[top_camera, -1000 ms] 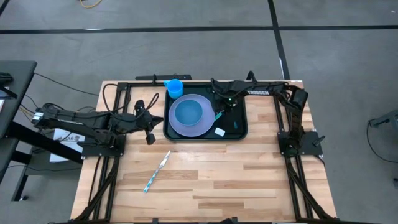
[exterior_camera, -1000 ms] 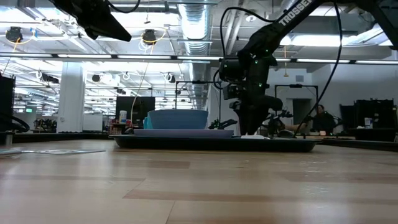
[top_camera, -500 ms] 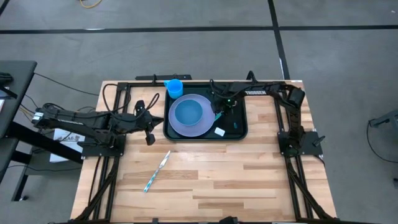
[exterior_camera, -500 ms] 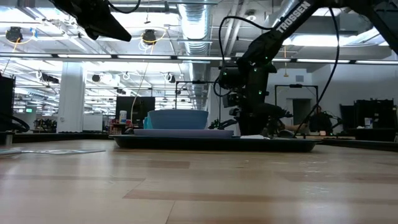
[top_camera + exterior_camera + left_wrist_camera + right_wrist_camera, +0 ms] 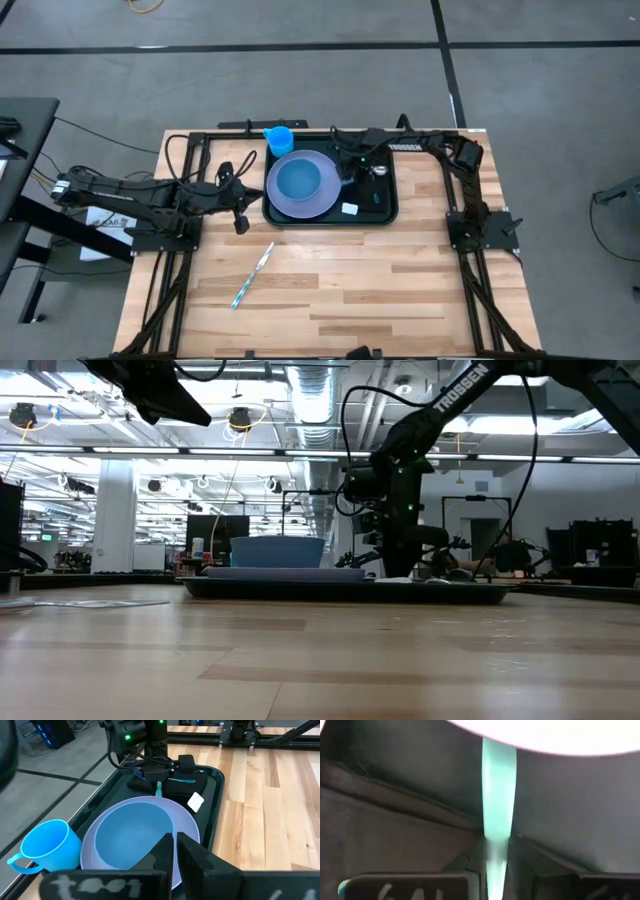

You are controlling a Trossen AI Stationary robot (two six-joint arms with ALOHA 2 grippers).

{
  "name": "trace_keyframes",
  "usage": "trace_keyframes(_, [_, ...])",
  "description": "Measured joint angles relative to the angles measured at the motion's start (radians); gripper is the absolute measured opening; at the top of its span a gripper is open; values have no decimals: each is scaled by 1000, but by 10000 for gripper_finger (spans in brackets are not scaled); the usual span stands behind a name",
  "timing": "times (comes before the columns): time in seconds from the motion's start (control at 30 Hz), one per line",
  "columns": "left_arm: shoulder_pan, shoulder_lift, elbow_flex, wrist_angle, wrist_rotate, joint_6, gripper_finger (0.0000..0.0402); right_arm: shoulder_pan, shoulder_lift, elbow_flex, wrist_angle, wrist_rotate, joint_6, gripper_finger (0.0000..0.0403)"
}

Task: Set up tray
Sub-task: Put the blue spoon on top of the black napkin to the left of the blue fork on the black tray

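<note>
Since a moment ago my right gripper (image 5: 497,851) has slid toward the plate (image 5: 303,186) and clamped on the teal utensil (image 5: 498,785) lying in the tray (image 5: 385,215) at the table's far side. I should lift straight up, clear of the plate's rim. My left gripper (image 5: 175,851), fingers together, waits beside the tray.

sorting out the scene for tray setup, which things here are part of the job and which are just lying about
Part of the job:
- tray
- plate
- bowl
- cup
- teal utensil in the right pincer
- napkin
- second utensil on the table, likely next

Lying about:
- white tag
- left pincer, waiting beside the tray
</note>
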Motion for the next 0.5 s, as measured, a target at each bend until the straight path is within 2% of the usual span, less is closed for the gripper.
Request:
trace_keyframes(0.27, [0,0,0,0,0,0,13,0,0,13,-31,69,-1,68])
trace_keyframes(0.5, [0,0,0,0,0,0,13,5,-2,14,-90,71,0,53])
